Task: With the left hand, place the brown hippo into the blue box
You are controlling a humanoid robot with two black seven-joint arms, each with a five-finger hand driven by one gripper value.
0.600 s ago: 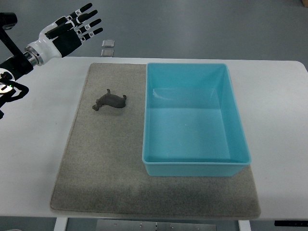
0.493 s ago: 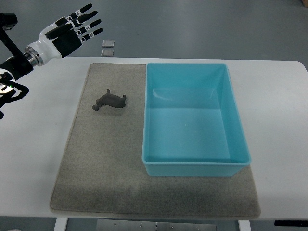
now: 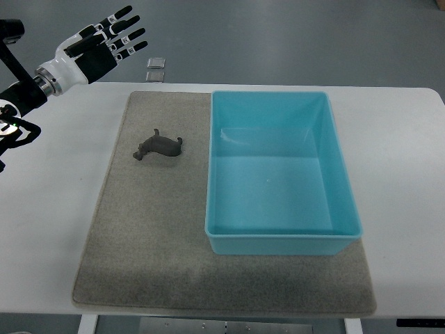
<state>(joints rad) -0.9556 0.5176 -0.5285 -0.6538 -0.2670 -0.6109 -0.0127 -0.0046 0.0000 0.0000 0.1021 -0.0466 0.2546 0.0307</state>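
Note:
A small dark brown hippo lies on the grey mat, left of the blue box. The box is an open rectangular tub with nothing inside. My left hand hovers over the table's far left corner, well up and left of the hippo, its fingers spread and holding nothing. The right arm does not show.
The mat covers the middle of the white table, and the box stands on its right half. Two small square pads lie on the floor beyond the far table edge. A black bracket sits at the left edge.

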